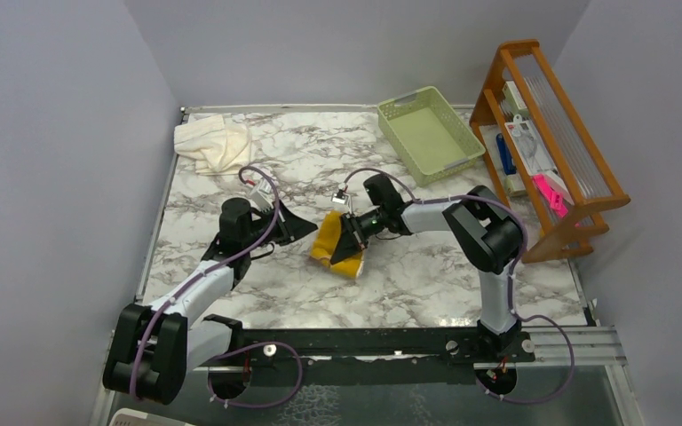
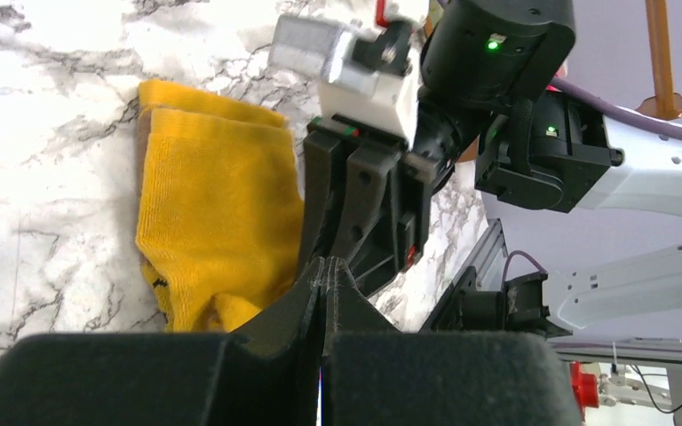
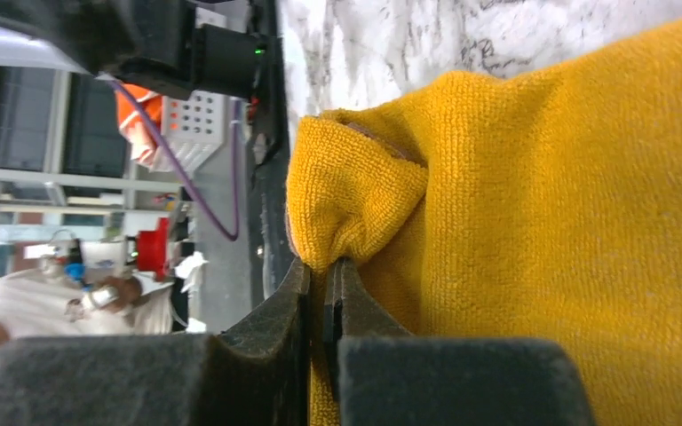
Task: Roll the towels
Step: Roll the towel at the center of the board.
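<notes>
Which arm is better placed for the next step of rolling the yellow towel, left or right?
Right. The right tool is shut on a folded edge of the yellow towel, so it could probably turn the cloth over from there. The left tool is shut on nothing, beside the towel.

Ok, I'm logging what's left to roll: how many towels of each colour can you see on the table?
mustard-yellow towel: 1
cream-white towel: 1
Total: 2
</notes>
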Controlling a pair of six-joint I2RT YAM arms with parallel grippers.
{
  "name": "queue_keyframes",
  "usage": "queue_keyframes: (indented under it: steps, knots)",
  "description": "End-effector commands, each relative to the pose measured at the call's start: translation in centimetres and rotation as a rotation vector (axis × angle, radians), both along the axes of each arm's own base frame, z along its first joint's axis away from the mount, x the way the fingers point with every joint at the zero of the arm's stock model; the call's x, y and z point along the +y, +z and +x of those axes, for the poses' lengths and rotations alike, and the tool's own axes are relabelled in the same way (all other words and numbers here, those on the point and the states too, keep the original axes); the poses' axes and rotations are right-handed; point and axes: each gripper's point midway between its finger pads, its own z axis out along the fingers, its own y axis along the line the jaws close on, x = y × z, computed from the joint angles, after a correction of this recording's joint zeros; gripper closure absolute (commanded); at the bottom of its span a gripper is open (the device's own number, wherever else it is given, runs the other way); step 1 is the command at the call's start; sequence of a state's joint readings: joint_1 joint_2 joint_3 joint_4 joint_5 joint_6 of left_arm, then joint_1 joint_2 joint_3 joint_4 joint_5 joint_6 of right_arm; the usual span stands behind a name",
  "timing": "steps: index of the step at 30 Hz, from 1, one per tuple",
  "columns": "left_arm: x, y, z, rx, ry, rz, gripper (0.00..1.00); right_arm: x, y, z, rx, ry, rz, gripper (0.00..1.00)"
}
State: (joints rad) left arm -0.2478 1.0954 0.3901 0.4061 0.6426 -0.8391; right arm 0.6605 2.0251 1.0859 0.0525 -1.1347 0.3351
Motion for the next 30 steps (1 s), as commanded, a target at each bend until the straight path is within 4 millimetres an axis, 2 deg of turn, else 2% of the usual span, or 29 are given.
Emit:
queue_keyframes:
  steps: [1,3,8,16,21,28,30]
  knots:
    - [0.0,-0.7,-0.9,0.003,-0.029,0.004,0.99,-0.4,2.3,0.7,0.124,-0.011,0.154,0.99]
    - [0.0,-1.1,-1.1,0.011,-0.029,0.008,0.99,-0.8,1.5,0.9,0.185,-0.039,0.151,0.99]
    - [0.0,-2.0,-1.6,0.029,-0.029,0.016,1.0,-0.9,-2.0,1.4,0.258,-0.112,0.042,0.99]
    - [-1.7,-3.9,-2.8,0.069,-0.068,0.023,1.0,-1.8,-7.2,3.2,0.217,-0.247,-0.222,0.99]
    - [-3.0,-5.7,-3.2,0.098,-0.085,0.043,1.0,-2.3,-8.2,3.5,0.192,-0.267,-0.275,0.99]
    - [-1.9,-10.8,-1.9,0.163,-0.006,0.155,1.0,-2.5,-8.2,3.5,0.165,-0.253,-0.279,0.98]
    - [-1.4,-12.0,-1.6,0.183,0.027,0.189,1.0,-2.6,-7.5,3.6,0.122,-0.249,-0.266,0.77]
